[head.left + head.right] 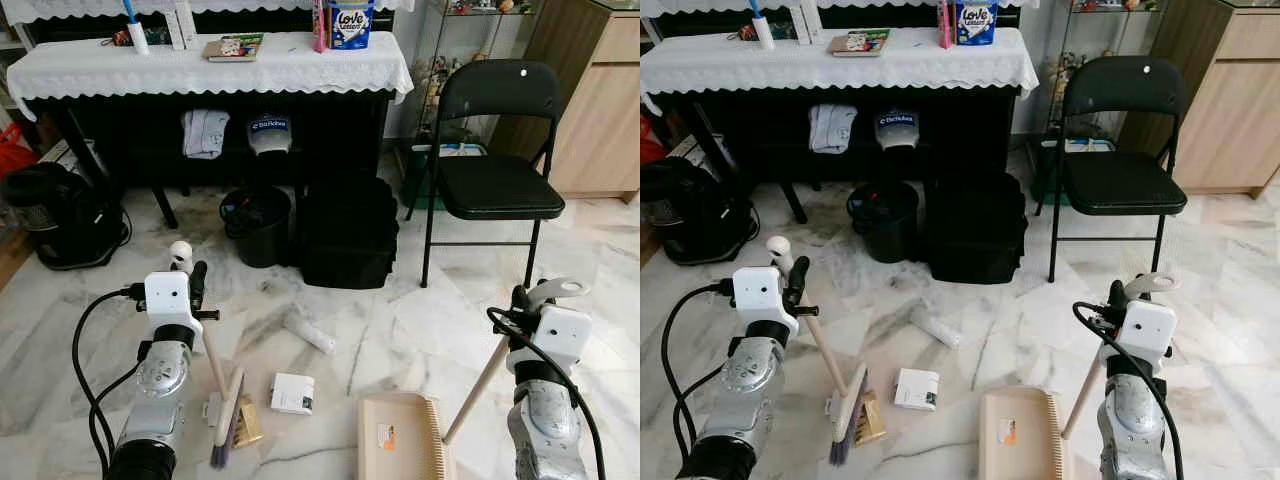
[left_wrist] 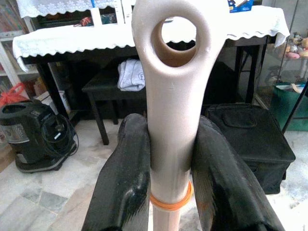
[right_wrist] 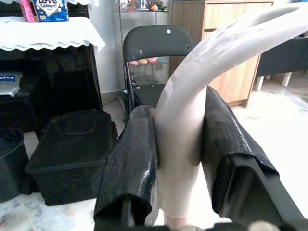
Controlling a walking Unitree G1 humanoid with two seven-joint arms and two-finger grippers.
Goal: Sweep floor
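My left gripper (image 1: 192, 287) is shut on the pale wooden handle of a small broom (image 1: 214, 365). Its bristle head (image 1: 229, 418) rests on the marble floor beside a gold packet (image 1: 248, 423). In the left wrist view the black fingers (image 2: 126, 168) clamp the handle just below its hanging loop. My right gripper (image 1: 530, 298) is shut on the handle of a beige dustpan (image 1: 398, 438), whose pan lies flat on the floor between my arms. A white box (image 1: 292, 393) and a crumpled white tube (image 1: 310, 334) lie on the floor ahead of the broom.
A black folding chair (image 1: 497, 150) stands ahead on the right before a wooden cabinet (image 1: 600, 110). A black bag (image 1: 347, 232) and black bin (image 1: 257, 225) sit under a table with a white lace cloth (image 1: 200, 65). A black appliance (image 1: 55, 215) is at the left.
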